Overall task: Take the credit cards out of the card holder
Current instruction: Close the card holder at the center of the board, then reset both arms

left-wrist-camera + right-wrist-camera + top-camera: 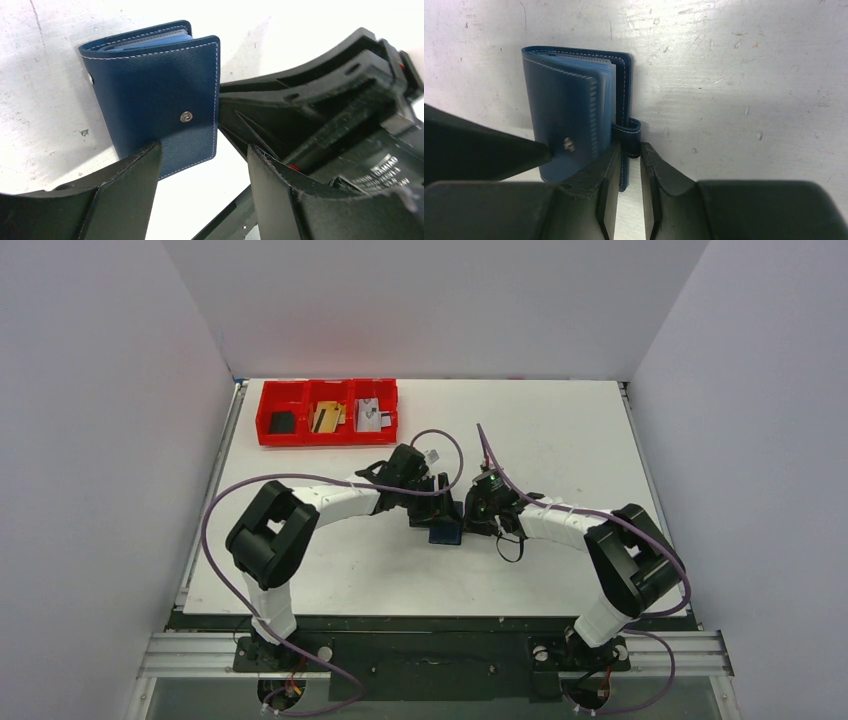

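I see the wallet mid-desk, between both tools. My left gripper gapes wide at its corner. My right gripper sits narrow at the strap tab; I cannot tell whether it is gripping.

Tray sits in the far-L corner of the table, long side along the far edge. It has 3 compartments side by side, w/ one card in the L one and more than one in both the mid and R ones. Wallet is approx. mid-table, a bit nearer the front edge and well apart from the tray. L gripper is just beside it on the far-L side, and R gripper is just beside it on the R, so the wallet is between the two. Strap sticks out of the wallet's R side, right at the R gripper's fingertips.
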Controlling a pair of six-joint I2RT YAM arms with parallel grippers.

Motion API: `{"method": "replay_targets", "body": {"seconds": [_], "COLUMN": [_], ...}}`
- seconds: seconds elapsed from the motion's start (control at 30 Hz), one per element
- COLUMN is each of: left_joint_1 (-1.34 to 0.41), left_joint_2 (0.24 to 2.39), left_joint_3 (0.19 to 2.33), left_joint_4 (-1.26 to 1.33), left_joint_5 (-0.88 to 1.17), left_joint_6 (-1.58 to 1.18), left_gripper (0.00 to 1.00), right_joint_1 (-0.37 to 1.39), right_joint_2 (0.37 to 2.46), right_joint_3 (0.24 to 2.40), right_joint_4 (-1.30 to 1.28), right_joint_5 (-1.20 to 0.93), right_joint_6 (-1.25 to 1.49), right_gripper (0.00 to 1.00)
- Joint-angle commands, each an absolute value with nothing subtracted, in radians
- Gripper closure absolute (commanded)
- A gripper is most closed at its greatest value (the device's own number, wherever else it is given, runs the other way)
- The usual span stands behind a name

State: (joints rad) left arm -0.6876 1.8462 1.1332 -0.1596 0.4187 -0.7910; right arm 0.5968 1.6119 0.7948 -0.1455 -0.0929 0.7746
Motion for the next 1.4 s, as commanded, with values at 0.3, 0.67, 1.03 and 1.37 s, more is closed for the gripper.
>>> {"method": "replay_targets", "body": {"seconds": [0.3, 0.67, 1.03, 1.37], "left_joint_1": [-0.692, -0.695, -0.684, -0.635], "left_joint_2": [1.912, 1.869, 1.742, 1.535], "left_joint_3": [1.16, 1.216, 1.349, 1.358], "left_joint_4": [-0.13, -0.164, -0.29, -0.4], "left_joint_5": [0.273, 0.283, 0.267, 0.15], "left_joint_6": [-0.921, -0.859, -0.731, -0.602], "left_gripper": [0.38, 0.38, 0.38, 0.38], "right_joint_1": [0.593, 0.581, 0.546, 0.53], "right_joint_2": [1.475, 1.309, 1.177, 1.106], "right_joint_3": [0.777, 0.834, 0.88, 0.918], "right_joint_4": [-0.206, -0.335, -0.369, -0.369], "right_joint_5": [-0.045, -0.003, 0.033, 0.06], "right_joint_6": [0.787, 0.776, 0.776, 0.767], "right_gripper": [0.71, 0.55, 0.49, 0.44]}}
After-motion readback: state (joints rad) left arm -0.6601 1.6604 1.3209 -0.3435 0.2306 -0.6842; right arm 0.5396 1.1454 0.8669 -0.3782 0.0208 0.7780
